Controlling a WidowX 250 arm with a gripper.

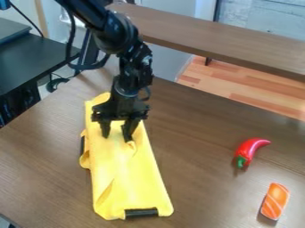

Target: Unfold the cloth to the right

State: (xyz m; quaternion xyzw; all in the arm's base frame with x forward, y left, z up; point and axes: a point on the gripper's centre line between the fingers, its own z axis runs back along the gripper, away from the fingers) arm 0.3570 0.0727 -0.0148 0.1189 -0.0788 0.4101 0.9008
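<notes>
Evidently for a pinch, gripper hangs low over the folded yellow cloth, fingers apart, likely to close on its raised crease.

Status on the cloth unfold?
Gripper at yellow cloth, fingers apart. Cloth folded in a long strip. Red pepper and orange sushi piece off to camera right, possibly in its path.

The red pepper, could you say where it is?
In the camera view, the red pepper lies at right on the table, above the orange piece and right of the yellow cloth.
</notes>
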